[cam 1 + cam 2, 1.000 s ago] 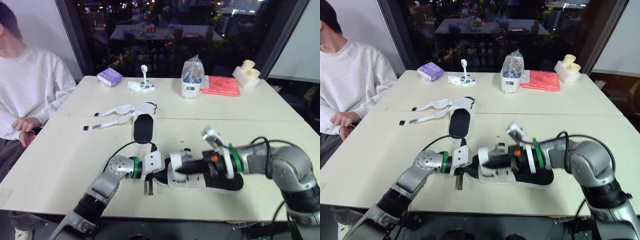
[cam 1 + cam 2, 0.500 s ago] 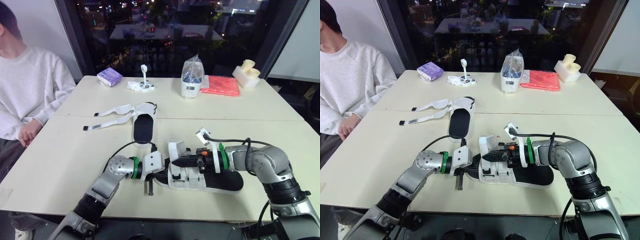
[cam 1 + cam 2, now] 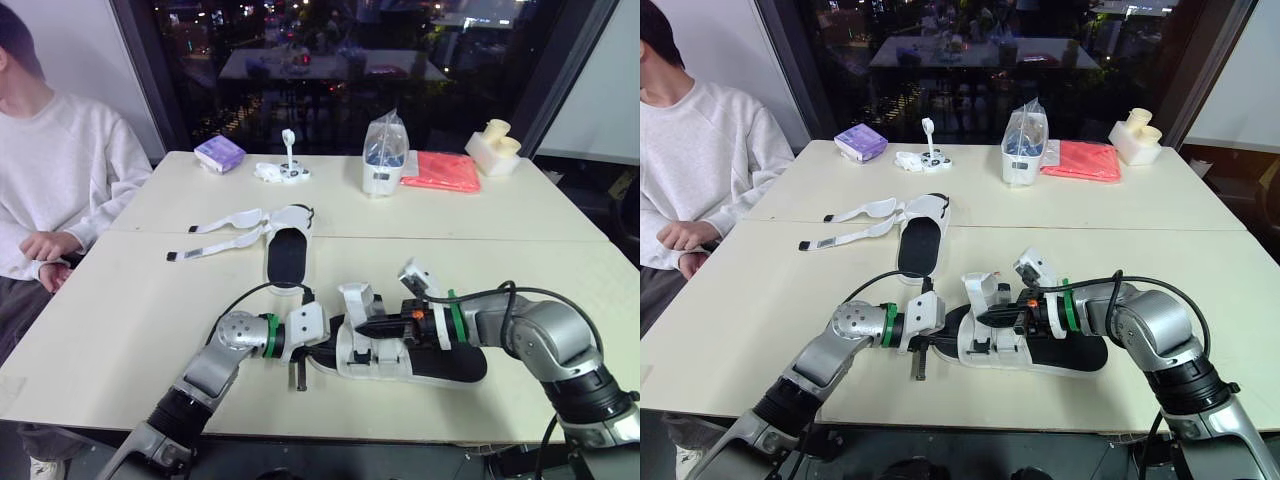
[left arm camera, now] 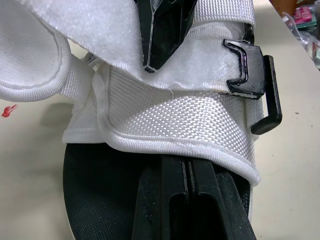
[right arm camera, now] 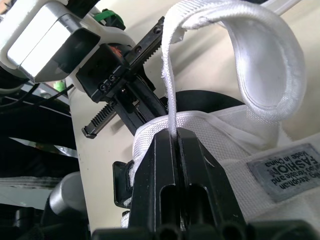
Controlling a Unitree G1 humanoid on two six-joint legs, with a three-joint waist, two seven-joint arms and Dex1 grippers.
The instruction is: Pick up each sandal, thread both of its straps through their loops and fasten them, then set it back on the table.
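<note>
Holding the strap (image 3: 356,298) upright with right jaws clamped on it and left jaws clamped on the sandal (image 3: 450,366) at the counter's (image 3: 130,300) front, probably readying it for threading.

The fingertips of the left gripper (image 4: 186,172) are being buried under the woven band (image 4: 170,115) of the near sandal (image 3: 450,365), the person (image 3: 60,170) is being cropped by the left edge, and the little white gadget (image 3: 283,170) far across the table (image 3: 150,300) is being left too small to identify.
</note>
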